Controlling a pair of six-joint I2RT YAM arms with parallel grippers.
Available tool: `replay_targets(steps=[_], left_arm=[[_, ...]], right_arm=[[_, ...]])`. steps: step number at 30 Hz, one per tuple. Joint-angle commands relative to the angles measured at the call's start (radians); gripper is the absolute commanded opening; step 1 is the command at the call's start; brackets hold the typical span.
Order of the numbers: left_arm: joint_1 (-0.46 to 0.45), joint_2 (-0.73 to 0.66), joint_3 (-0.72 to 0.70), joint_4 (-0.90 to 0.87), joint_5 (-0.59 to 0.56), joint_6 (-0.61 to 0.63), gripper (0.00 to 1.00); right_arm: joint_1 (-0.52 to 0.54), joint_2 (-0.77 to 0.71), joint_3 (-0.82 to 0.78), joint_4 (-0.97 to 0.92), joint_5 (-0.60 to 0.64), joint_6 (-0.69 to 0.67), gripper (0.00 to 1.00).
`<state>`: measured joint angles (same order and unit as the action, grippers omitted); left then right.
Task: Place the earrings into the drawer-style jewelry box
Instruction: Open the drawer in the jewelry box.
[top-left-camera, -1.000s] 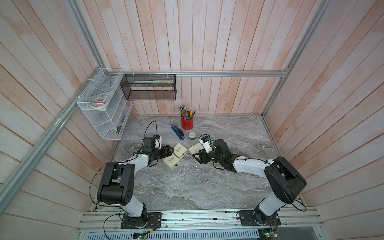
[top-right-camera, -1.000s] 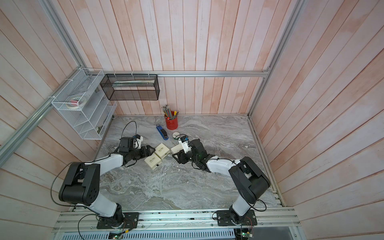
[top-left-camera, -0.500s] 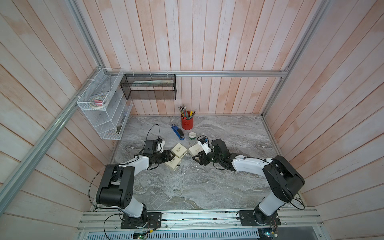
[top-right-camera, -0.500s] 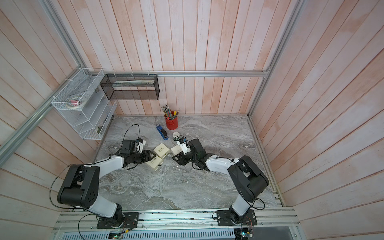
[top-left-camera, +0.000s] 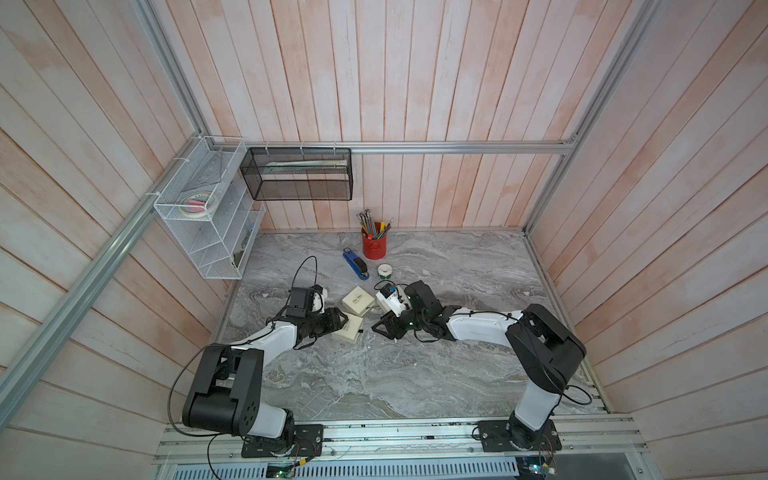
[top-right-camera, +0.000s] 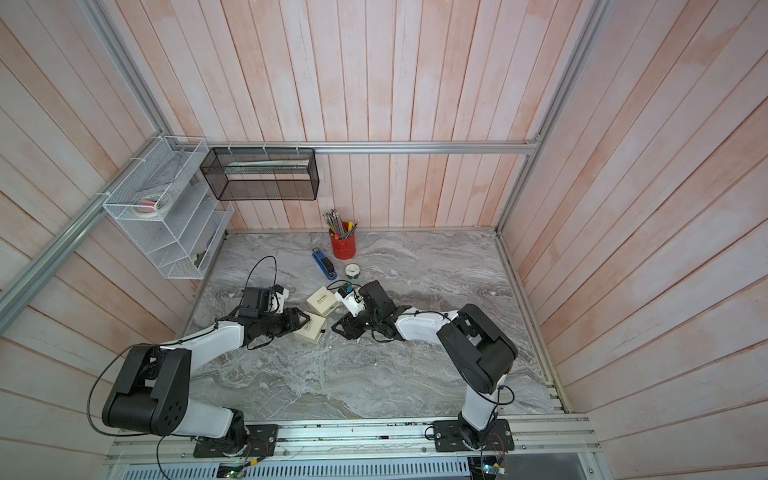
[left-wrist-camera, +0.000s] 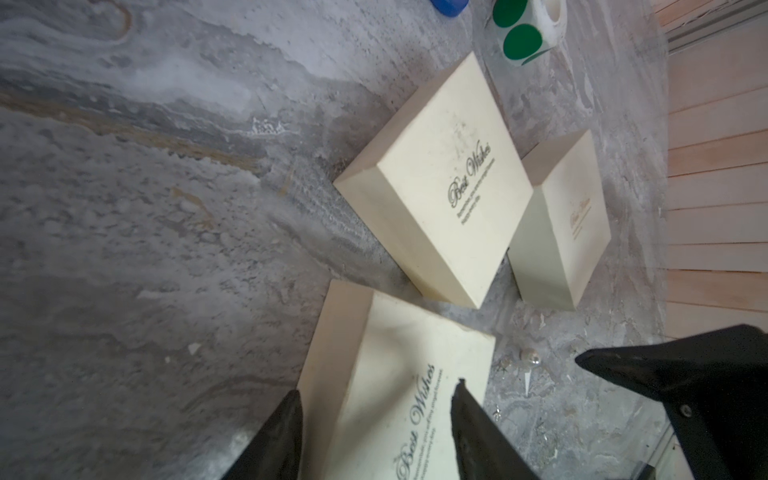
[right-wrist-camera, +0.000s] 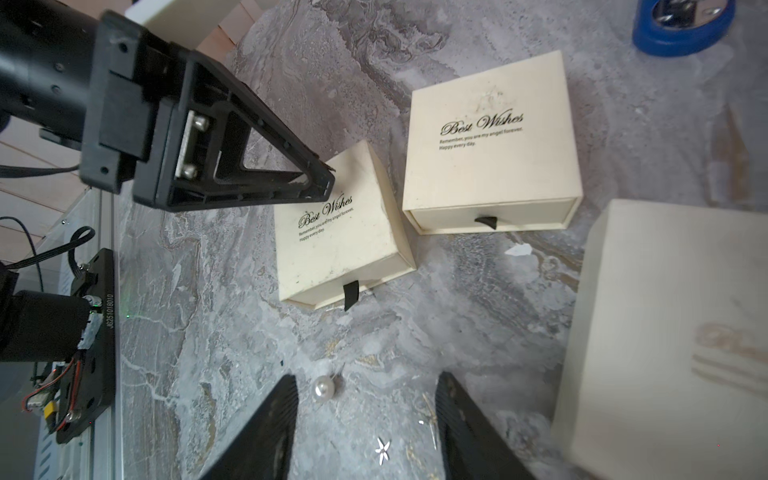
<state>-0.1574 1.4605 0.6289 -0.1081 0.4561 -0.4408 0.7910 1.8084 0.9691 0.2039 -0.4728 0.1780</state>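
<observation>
On my left side, I am holding my left gripper (left-wrist-camera: 376, 392) low over the near box (top-left-camera: 350, 328), the cream one closest to my base. Its jaws are standing partway apart. One finger (left-wrist-camera: 282, 432) is lying along the box's side wall and the other is showing over the printed lid, and I cannot tell whether they are squeezing it. The box is sitting flat on the table (top-left-camera: 457, 270), and its black pull tab (right-wrist-camera: 351, 295) is hanging from a drawer that looks pushed in.

Just behind it, the far box (top-left-camera: 358, 300) is lying flat with its drawer in too. Further back, a blue stapler (top-left-camera: 356, 264), a red cup (top-left-camera: 374, 245) of pencils and a roll of green stickers (top-left-camera: 385, 271) are standing near the wall.

Right of the near box, the earrings are lying on the bare table, outside every box. The pearl earring (right-wrist-camera: 323, 388) is resting just beside one finger of my right gripper (right-wrist-camera: 368, 376). The small star earring (right-wrist-camera: 382, 451) is lying between the jaws.

I have my right gripper about half open, holding nothing, with its tips low above the table. A third box (right-wrist-camera: 665, 332) is sitting close beside it, on the side away from my left arm.
</observation>
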Motion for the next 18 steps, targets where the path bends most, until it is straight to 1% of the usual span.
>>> replay_targets(steps=[1, 4, 12, 18], left_arm=[[-0.003, -0.008, -0.015, 0.028, -0.010, -0.010, 0.52], [-0.002, -0.001, -0.015, 0.023, -0.005, -0.011, 0.46], [-0.003, -0.002, -0.011, 0.003, -0.017, 0.000, 0.46], [-0.002, -0.004, -0.007, 0.001, -0.025, 0.003, 0.46]], right_arm=[[0.019, 0.050, 0.056, -0.064, -0.008, -0.017, 0.53], [0.023, 0.088, 0.087, -0.078, -0.008, -0.015, 0.52], [0.029, 0.152, 0.158, -0.120, -0.026, -0.024, 0.50], [0.033, 0.185, 0.190, -0.136, -0.038, -0.033, 0.45]])
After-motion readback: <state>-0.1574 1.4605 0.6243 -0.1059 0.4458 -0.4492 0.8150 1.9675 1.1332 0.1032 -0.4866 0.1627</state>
